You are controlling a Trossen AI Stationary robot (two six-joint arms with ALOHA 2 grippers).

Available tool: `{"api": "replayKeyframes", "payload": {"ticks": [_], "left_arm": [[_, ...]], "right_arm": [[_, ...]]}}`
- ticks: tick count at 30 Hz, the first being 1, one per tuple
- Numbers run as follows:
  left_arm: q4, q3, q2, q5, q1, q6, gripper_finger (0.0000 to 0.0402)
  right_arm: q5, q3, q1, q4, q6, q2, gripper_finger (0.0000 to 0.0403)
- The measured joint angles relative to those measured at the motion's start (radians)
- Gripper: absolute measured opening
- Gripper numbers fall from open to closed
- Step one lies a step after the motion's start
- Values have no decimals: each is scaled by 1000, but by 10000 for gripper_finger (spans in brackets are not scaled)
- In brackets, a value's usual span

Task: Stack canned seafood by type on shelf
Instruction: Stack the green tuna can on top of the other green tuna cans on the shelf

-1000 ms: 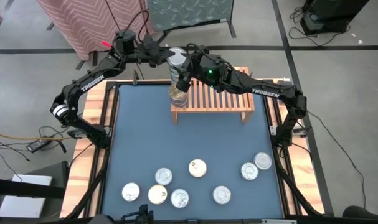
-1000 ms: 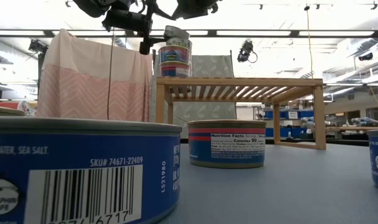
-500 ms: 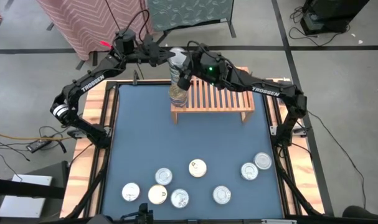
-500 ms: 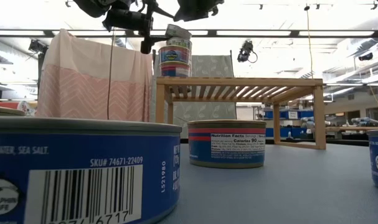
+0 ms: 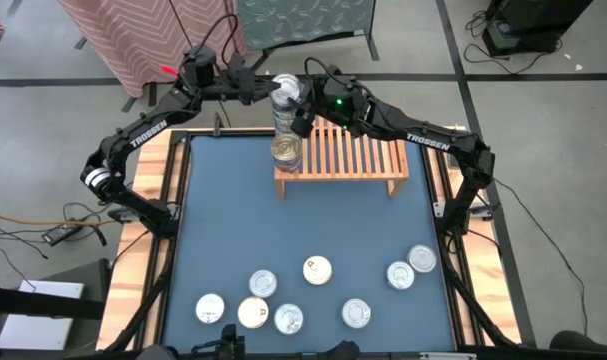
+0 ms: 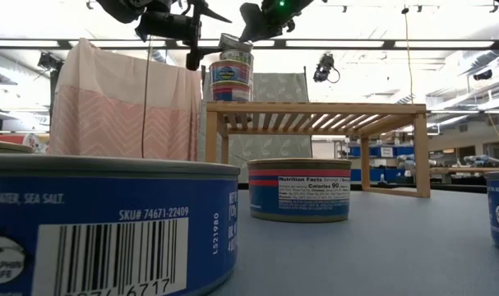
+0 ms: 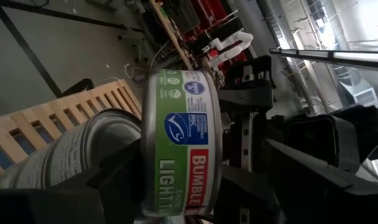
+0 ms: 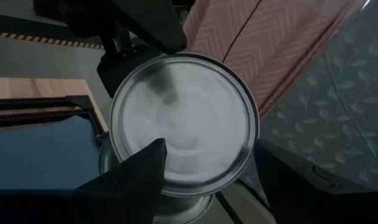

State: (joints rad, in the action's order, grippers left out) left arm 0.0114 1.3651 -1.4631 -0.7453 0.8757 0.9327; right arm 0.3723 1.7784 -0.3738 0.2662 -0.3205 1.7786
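Tuna tin [image 5: 286,90] with a green label sits at the upper centre of the high view, topping the can stack [image 5: 287,152] on the wooden shelf [image 5: 348,155]'s left end. Left gripper [image 5: 266,88] clamps it; right gripper [image 5: 301,112] has spread fingers beside it.

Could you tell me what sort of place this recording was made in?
Probably a robotics lab or workshop: a bare concrete floor with cables, strip ceiling lights, and far shelving behind a wood-edged table with mounted arms.

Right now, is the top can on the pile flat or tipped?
Tipped. In the low view the top can sits slanted on the pile, held in the left pincer.
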Motion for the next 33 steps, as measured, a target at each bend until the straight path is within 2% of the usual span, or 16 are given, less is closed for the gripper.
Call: {"api": "replayKeyframes", "payload": {"ticks": [5, 19, 33], "left_arm": [[0, 0, 0, -11, 10, -9, 312], [-1, 0, 0, -130, 16, -6, 312], [30, 0, 0, -131, 49, -11, 312]], "right_arm": [[0, -1, 0, 0, 6, 0, 250], [-1, -6, 0, 23, 3, 5, 247], [28, 17, 12, 21, 2, 3, 250]]}}
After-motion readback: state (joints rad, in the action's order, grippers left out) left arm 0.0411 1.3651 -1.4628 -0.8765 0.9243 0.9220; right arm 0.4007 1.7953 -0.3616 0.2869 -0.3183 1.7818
